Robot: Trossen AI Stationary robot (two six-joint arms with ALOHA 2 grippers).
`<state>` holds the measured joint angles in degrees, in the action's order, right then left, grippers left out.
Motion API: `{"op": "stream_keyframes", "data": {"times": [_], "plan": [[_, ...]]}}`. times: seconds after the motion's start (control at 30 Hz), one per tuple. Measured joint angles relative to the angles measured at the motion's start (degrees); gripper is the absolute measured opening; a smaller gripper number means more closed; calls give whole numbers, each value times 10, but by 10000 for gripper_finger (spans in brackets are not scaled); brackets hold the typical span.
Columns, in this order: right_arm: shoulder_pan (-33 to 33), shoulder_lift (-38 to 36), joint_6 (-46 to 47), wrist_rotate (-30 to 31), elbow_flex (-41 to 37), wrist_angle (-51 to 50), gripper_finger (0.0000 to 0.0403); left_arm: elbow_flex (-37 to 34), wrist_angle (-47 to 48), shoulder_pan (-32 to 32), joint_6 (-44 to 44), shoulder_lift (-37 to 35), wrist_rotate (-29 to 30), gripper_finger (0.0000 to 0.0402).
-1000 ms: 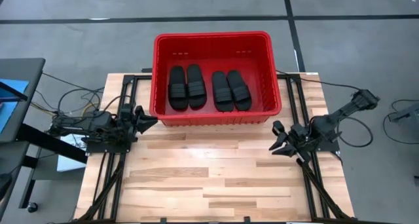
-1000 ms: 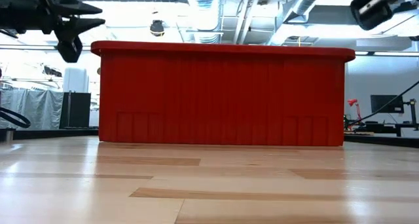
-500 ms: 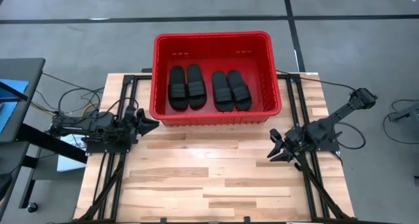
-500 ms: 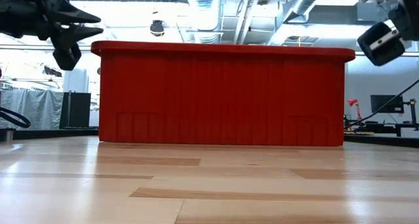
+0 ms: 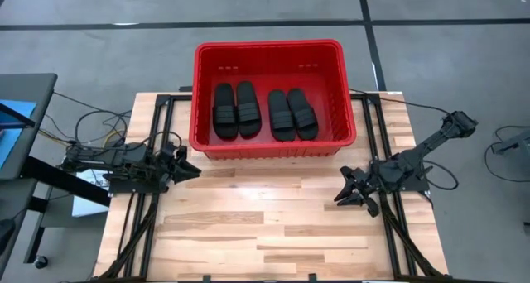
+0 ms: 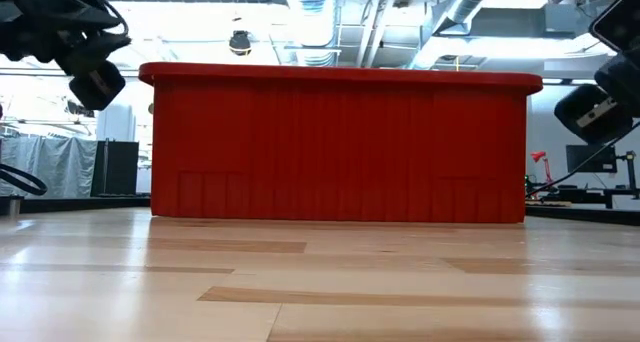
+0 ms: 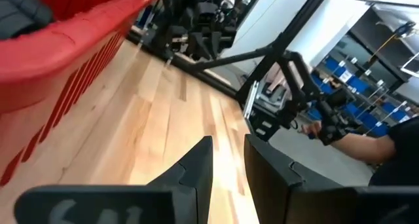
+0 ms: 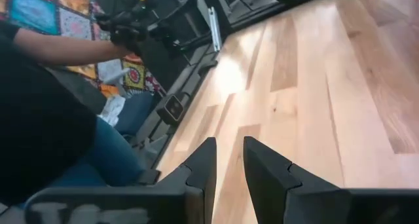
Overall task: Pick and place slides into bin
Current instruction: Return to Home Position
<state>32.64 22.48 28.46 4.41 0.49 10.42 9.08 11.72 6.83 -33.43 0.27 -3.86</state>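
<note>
While slides (image 5: 263, 111) lie in bin (image 5: 273, 146), left gripper (image 5: 189, 170), right gripper (image 5: 345, 195) flank it.

Grey concrete floor (image 5: 99, 51) lying around the table with dark lines (image 5: 248, 23) crossing it, pale wooden tabletop (image 5: 265, 225) showing planks, silver ceiling ducts (image 6: 470, 2) running overhead, bright ceiling light glowing, grey curtain (image 6: 50, 167) hanging at the far wall

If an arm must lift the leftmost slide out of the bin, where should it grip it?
Grip the wide strap of the leftmost slide, coming straight down from above. It lies flat, sole down, in the bin, and the strap arches over the sole. The neighbouring slide leaves little room sideways.
</note>
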Motion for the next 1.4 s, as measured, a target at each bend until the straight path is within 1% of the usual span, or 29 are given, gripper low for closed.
{"op": "stream_keyframes", "data": {"times": [0.1, 0.2, 0.33, 0.43, 0.5, 0.6, 0.67, 0.83, 0.9, 1.0, 1.1, 1.3, 1.4], "plan": [[1, 0, -13, -2, 0, -2, 67, 0, 4, 0, 14, 0, 4, 77], [9, 0, -65, -12, 0, -2, 67, 0, 4, 0, 45, 0, 18, 77], [22, 0, -133, -13, 0, -2, 67, 0, 4, 0, 100, 0, 16, 77], [28, 0, -138, -13, 0, -2, 67, 0, 8, 0, 151, 0, 11, 77], [30, 0, -130, -13, 0, -2, 67, 0, 21, 0, 168, 0, 12, 77], [30, 0, -116, -13, 0, -2, 67, -11, 9, 0, 160, 0, 20, 77], [30, 0, -115, -13, 0, -2, 67, -15, 9, 0, 129, 0, 35, 77], [30, 0, -115, -13, 0, -2, 67, -19, 9, 0, 76, 0, 114, 77], [30, 0, -115, -13, 0, -2, 67, -19, 11, 0, 65, 0, 136, 77], [30, 0, -115, -13, 0, -2, 67, -19, 27, 0, 61, 0, 136, 77], [30, 0, -115, -13, 0, -2, 67, -19, 52, 0, 56, 0, 117, 77], [30, 0, -115, -14, 0, -2, 67, -19, 111, 0, 75, 0, 121, 77], [30, 0, -114, -14, 0, -2, 67, -19, 111, 0, 77, 1, 117, 77]]}}
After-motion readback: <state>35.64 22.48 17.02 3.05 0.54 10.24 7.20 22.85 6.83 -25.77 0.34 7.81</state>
